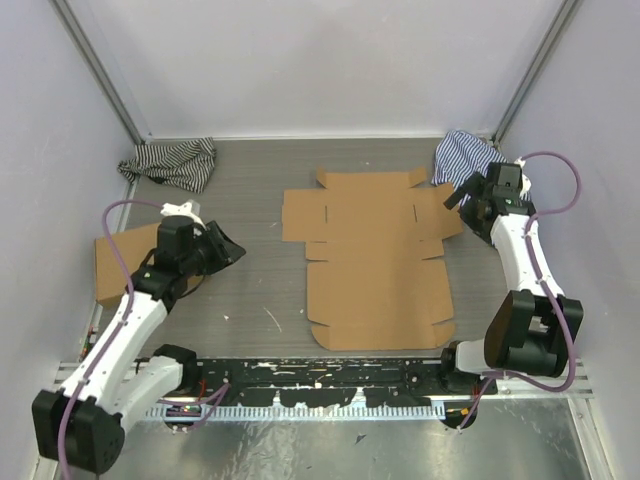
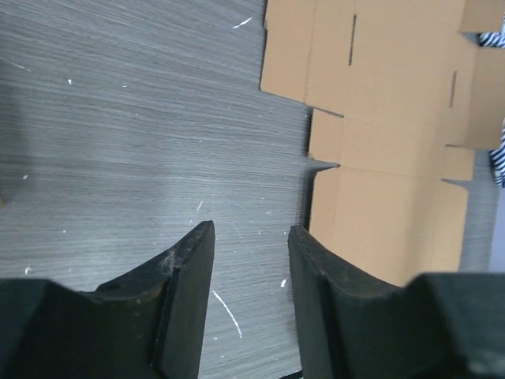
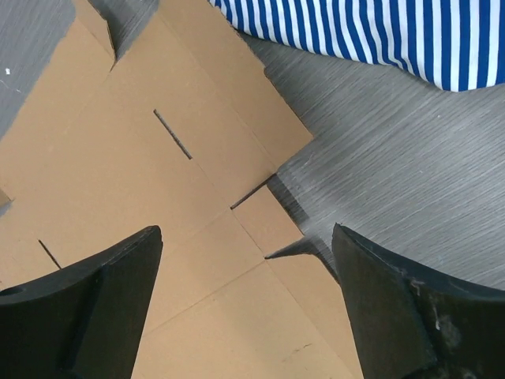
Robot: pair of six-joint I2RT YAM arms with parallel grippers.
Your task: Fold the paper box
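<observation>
The paper box (image 1: 375,262) lies unfolded in the middle of the table, a flat brown die-cut sheet with flaps and slits. My left gripper (image 1: 232,250) hovers to the left of it, apart from the sheet, open with only bare table between its fingers. In the left wrist view the left gripper (image 2: 251,233) points at the table just beside the sheet's left edge (image 2: 379,118). My right gripper (image 1: 458,196) is over the sheet's far right corner, wide open and empty. In the right wrist view the right gripper (image 3: 246,233) straddles a side flap of the paper box (image 3: 158,181).
A second flat brown cardboard box (image 1: 118,262) lies at the left, partly under my left arm. A dark striped cloth (image 1: 172,162) sits at the back left. A blue-and-white striped cloth (image 1: 462,155) (image 3: 379,31) sits at the back right, touching the sheet's corner. Walls close in on three sides.
</observation>
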